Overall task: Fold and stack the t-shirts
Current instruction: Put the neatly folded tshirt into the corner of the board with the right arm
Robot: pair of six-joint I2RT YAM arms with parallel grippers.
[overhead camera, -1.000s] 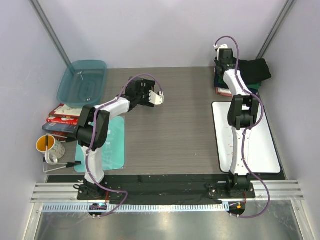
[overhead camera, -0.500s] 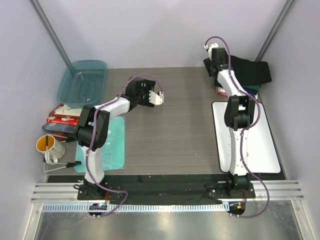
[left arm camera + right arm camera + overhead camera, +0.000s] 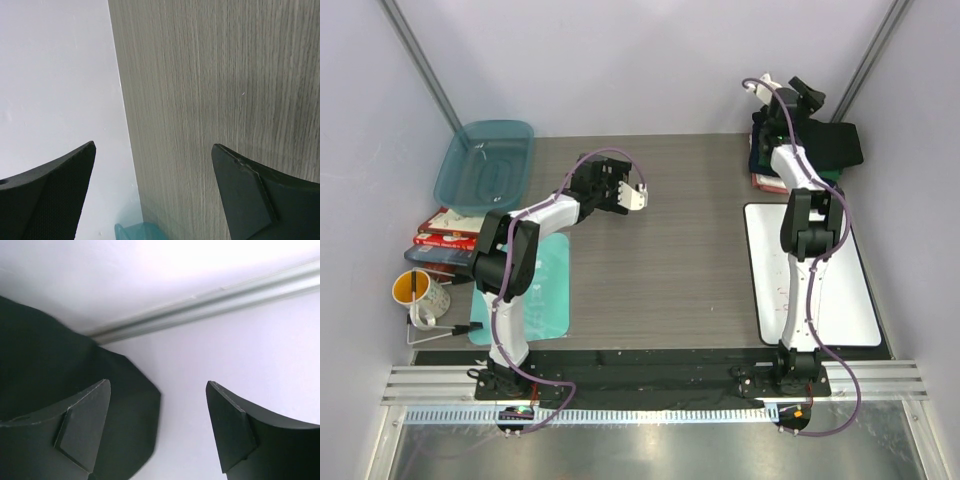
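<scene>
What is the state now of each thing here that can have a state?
Left jaws: open, empty.
Right jaws: open, empty, raised near the stack.
Black t-shirt: folded, lying on top of the stack.
Teal tub: upright, no lid.
Mug: upright.

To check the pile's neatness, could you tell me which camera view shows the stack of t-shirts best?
The top external view: it shows most of the stack of t-shirts in the far right corner, black on top, coloured layers beneath. The right wrist view catches only its black edge; the left wrist view shows none of it.
</scene>
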